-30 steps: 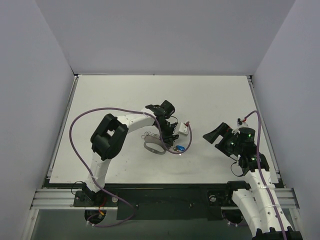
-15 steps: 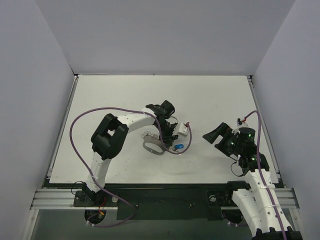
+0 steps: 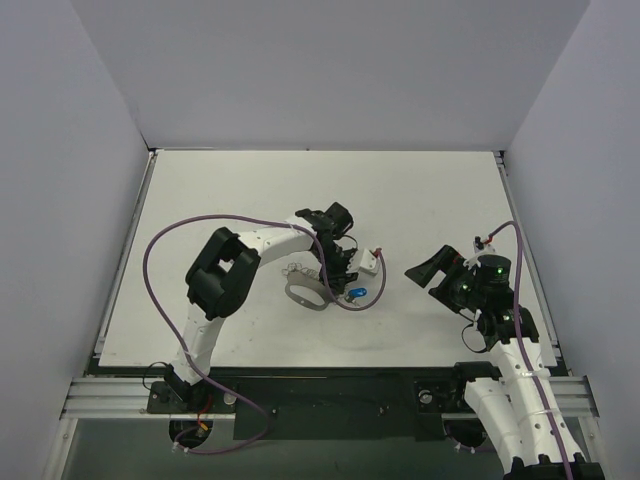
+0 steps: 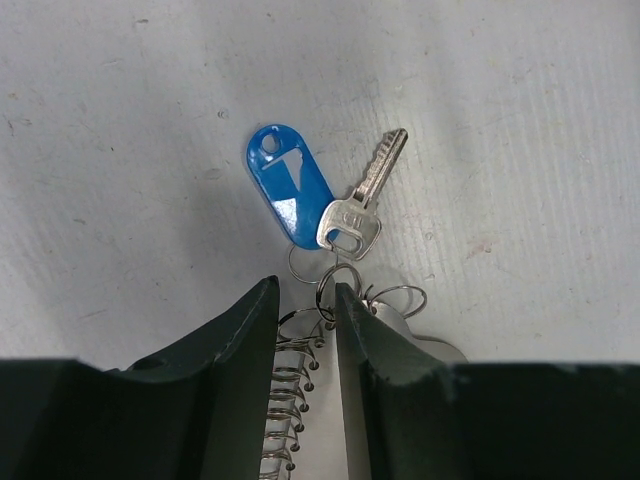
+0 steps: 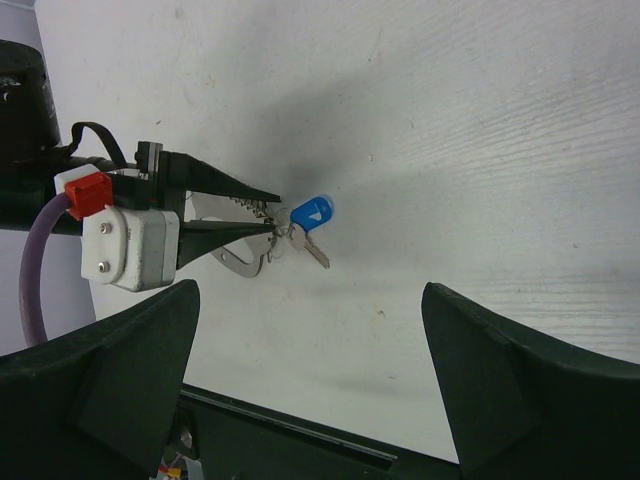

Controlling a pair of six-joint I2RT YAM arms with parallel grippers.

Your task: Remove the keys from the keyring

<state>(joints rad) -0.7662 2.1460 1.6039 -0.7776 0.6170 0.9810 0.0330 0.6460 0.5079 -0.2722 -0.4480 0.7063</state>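
The key (image 4: 366, 196), small and silver, lies beside its blue oval tag (image 4: 290, 195); thin wire rings join both to the keyring. The keyring's coiled chain (image 4: 288, 400) runs between my left gripper's (image 4: 303, 292) nearly closed fingers (image 4: 232, 345). From above, the grey keyring loop (image 3: 304, 293) lies on the table left of the blue tag (image 3: 356, 293), with my left gripper (image 3: 345, 281) over the join. The right wrist view shows the loop (image 5: 236, 263), the tag (image 5: 313, 212) and the key (image 5: 316, 251). My right gripper (image 5: 310, 288) is wide open and empty, hovering right of them (image 3: 426, 272).
The white table (image 3: 420, 200) is walled at the back and sides by grey panels. A purple cable (image 3: 165, 240) loops from the left arm over the table. A dark rail (image 3: 330, 385) runs along the near edge.
My left gripper has shifted slightly, and the grey loop and blue tag have moved a little up and left with it. The right arm has not moved.
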